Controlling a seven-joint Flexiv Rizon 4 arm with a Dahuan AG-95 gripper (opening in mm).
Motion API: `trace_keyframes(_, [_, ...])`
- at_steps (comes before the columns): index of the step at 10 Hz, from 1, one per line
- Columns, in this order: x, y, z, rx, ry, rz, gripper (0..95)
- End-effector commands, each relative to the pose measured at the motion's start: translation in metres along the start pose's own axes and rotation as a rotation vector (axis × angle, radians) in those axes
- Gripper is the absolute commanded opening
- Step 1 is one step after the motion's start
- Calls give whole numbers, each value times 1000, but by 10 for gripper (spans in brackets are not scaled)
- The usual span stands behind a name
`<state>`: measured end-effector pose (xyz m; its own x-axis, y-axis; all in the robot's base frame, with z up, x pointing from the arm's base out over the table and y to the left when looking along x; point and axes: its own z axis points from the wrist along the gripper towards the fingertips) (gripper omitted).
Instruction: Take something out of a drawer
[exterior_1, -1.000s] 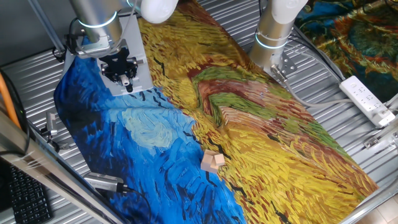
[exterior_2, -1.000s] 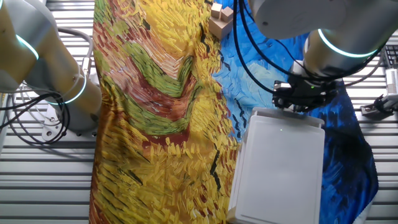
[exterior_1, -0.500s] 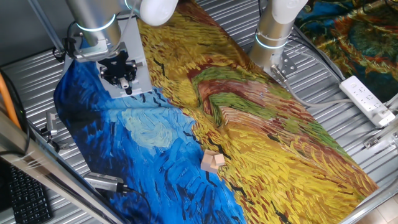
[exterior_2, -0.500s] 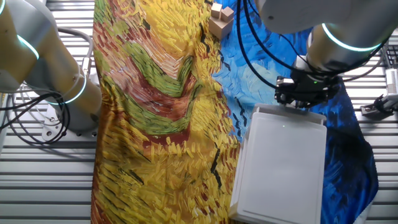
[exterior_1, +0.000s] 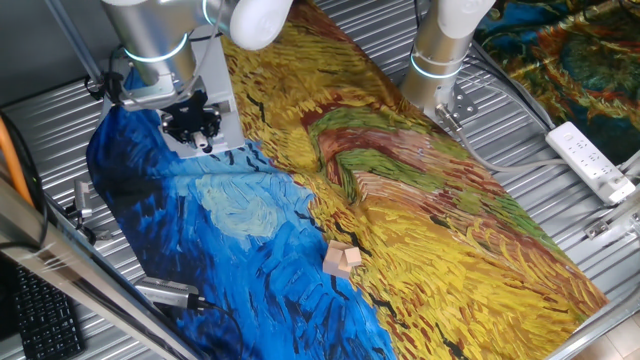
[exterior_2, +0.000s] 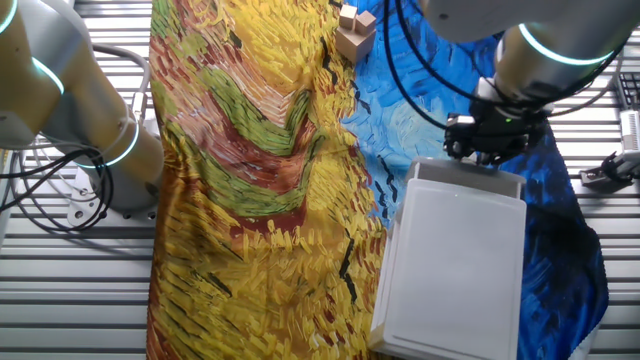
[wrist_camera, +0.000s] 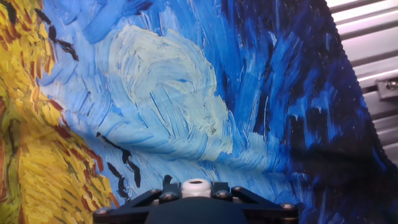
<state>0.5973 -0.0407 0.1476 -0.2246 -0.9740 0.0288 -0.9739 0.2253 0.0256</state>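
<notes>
The boxy grey unit (exterior_2: 450, 270) stands on the painted cloth, on its blue part, and also shows in one fixed view (exterior_1: 222, 100). Its drawer front faces my gripper (exterior_2: 487, 152). In the hand view the drawer's small white knob (wrist_camera: 196, 186) sits between my two black fingertips, and my gripper (wrist_camera: 196, 191) is shut on it. In one fixed view my gripper (exterior_1: 198, 133) hangs low at the unit's front edge. Most of the inside of the drawer and anything in it are hidden.
Small wooden blocks (exterior_1: 342, 260) lie on the cloth at the blue-yellow border, also in the other fixed view (exterior_2: 355, 30). A second arm's base (exterior_1: 440, 50) stands beside the cloth. A white power strip (exterior_1: 590, 160) lies on the metal table.
My gripper has shifted a little away from the unit's body with the knob in it. The unit's pale front edge has come along with it.
</notes>
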Motion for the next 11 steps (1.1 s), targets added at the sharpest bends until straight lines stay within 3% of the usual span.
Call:
trace_keyframes(1, [-3,-1,0,0,2,5,0])
trace_keyframes(11, [-24,-6,-1,-8,22,25,0])
